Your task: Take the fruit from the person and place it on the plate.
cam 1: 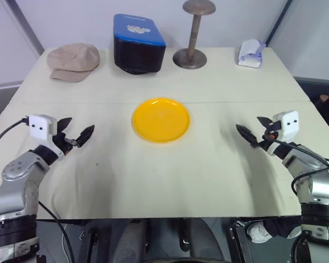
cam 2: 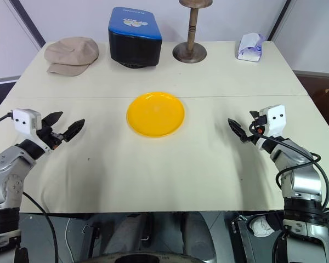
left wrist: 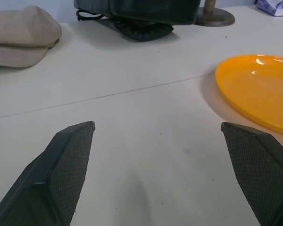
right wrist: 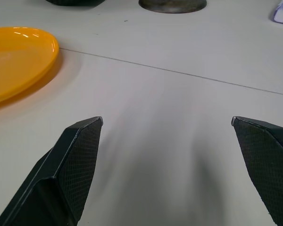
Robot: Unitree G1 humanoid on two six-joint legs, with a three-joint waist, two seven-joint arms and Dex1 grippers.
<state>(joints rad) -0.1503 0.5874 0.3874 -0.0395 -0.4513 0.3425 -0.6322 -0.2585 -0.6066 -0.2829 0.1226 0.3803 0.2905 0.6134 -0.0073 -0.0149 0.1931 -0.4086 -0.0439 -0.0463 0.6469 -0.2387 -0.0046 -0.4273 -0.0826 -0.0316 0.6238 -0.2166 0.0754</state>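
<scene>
The bright yellow plate (cam 1: 160,119) lies bare in the middle of the cream table. To its left, my left gripper (cam 1: 79,127) hovers just above the tabletop, open, with nothing between its fingers. My right gripper (cam 1: 249,127) is on the plate's right at about the same distance, also open and holding nothing. In the left wrist view the plate (left wrist: 259,89) sits at the right edge; in the right wrist view the plate (right wrist: 16,61) is off to one side. The fruit and the person are out of view.
Along the table's far edge stand a tan cap (cam 1: 73,61), a blue-topped black box (cam 1: 139,43), a brass stand (cam 1: 193,38) and a white packet (cam 1: 250,53). A seam crosses the tabletop (cam 1: 236,101) just behind the plate.
</scene>
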